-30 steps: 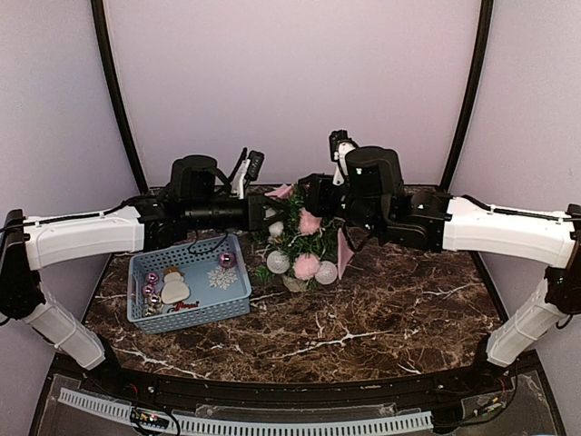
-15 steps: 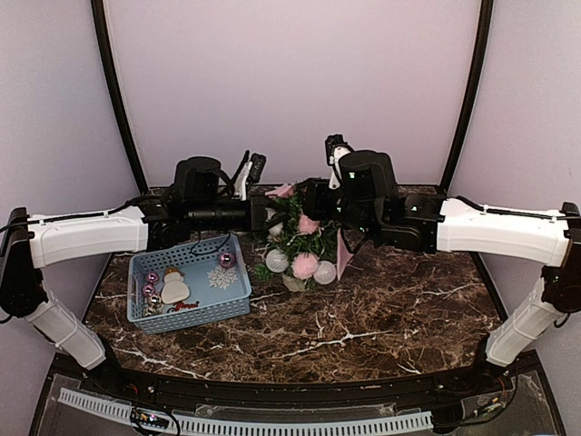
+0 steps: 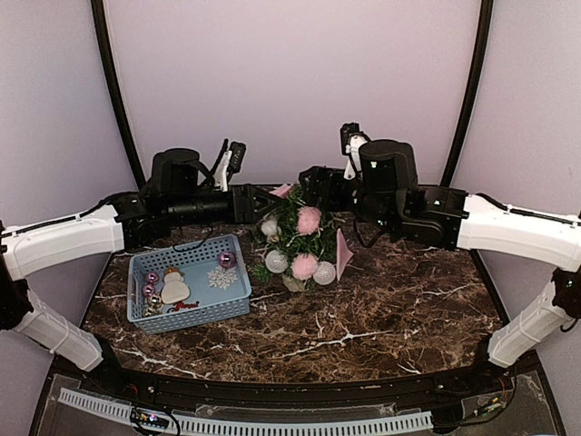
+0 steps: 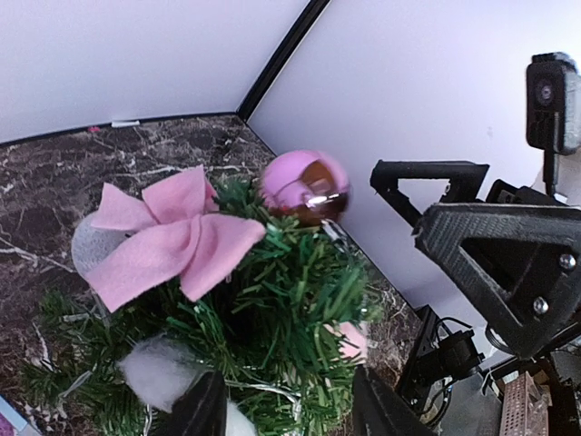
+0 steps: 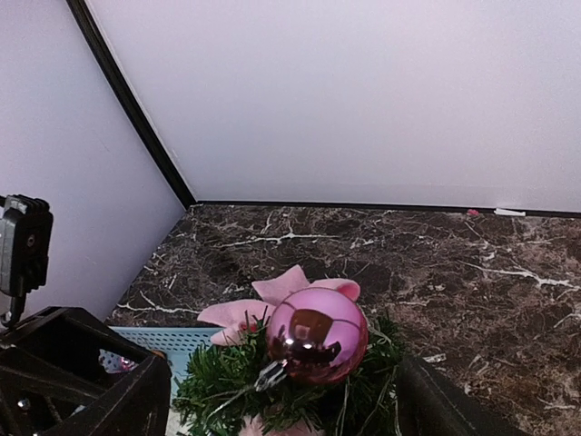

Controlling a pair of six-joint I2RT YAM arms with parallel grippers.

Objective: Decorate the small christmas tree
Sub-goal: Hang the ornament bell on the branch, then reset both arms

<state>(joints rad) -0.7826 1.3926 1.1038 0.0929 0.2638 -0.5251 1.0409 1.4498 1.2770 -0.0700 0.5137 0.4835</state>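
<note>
Top external view has the small christmas tree (image 3: 295, 241) standing in its white pot (image 3: 295, 283) on the brown marbled table (image 3: 390, 309), toward the back and middle, with an arm reaching in from each side at the height of its crown. The left gripper (image 3: 257, 202) sits just beside the tree on the left arm's side; in the left wrist view its fingers (image 4: 195, 413) are spread apart over the green needles and grasp nothing. The right gripper (image 3: 309, 186) is just beside the treetop on the other side; in the right wrist view its fingers (image 5: 100, 391) stand wide, released, on either side of the crown without touching it. A glossy pink ball (image 5: 318, 334) rests on the very top of the tree, free of both grippers, and a pink bow (image 4: 168, 232) sits just below it among the branches. Lower on the tree hang two pink pompoms (image 3: 310, 220), two silvery balls (image 3: 277, 262) and a pink fabric piece (image 3: 343, 254) on the side toward the right arm. A blue basket (image 3: 195, 318) lies on the table near the tree, on the left arm's side, holding a snowman figure (image 3: 173, 285), a white snowflake (image 3: 222, 277), a pink bauble (image 3: 227, 260) and a small red piece (image 3: 184, 306) too small to read.
</note>
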